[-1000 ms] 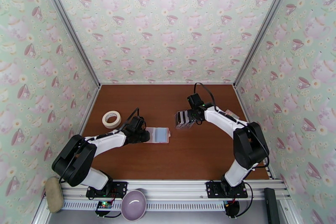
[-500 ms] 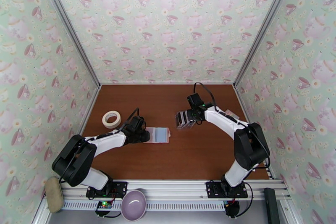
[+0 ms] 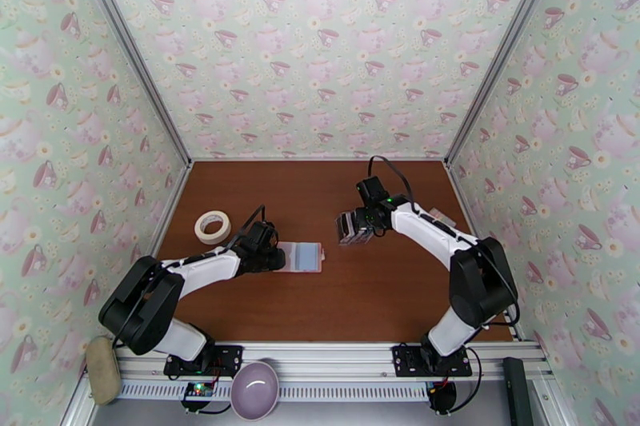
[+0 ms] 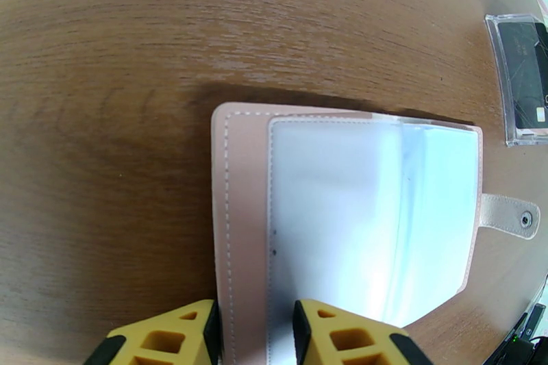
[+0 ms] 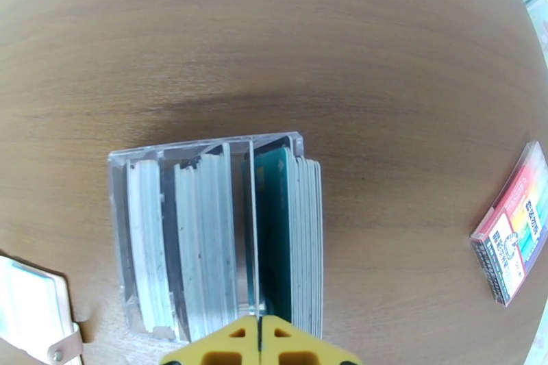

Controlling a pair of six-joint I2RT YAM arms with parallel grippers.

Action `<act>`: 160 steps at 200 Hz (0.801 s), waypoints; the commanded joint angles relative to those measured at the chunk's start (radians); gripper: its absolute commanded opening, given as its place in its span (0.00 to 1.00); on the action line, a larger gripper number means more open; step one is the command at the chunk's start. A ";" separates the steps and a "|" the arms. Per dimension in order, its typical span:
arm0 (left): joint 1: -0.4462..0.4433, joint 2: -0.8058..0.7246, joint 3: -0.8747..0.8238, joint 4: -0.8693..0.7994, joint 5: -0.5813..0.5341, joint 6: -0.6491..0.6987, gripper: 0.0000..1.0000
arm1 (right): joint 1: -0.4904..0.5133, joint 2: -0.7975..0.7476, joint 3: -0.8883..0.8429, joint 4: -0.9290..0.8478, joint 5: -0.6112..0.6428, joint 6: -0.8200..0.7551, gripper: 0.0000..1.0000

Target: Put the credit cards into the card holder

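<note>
**Right gripper** (image 5: 259, 340): jaws closed tip to tip at the near edge of the credit cards (image 5: 284, 229). The cards stand on edge in a clear rack (image 5: 205, 145) directly ahead of it. Whether a card edge is pinched between the tips cannot be told.

**Left gripper** (image 4: 255, 332): jaws partly open, set over the near end of the card holder (image 4: 342, 222). The holder lies opened flat on the table (image 4: 103, 51), pale inside up, snap tab to that gripper's right.

**Governing relation:** the holder lies to the right gripper's left and slightly nearer the arm bases, apart from the rack. Its long axis runs across toward the rack.

**Judgement:** the right arm is nearer the cards and must carry them leftward, while the left arm steadies the holder.
</note>
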 commanded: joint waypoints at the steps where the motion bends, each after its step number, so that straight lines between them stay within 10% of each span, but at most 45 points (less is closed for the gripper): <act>1: -0.003 -0.023 0.010 -0.028 0.004 -0.005 0.35 | 0.003 -0.058 0.009 -0.006 -0.056 0.017 0.03; 160: 0.003 -0.059 -0.014 -0.035 -0.030 0.004 0.24 | 0.242 -0.338 -0.410 0.591 -0.403 0.504 0.00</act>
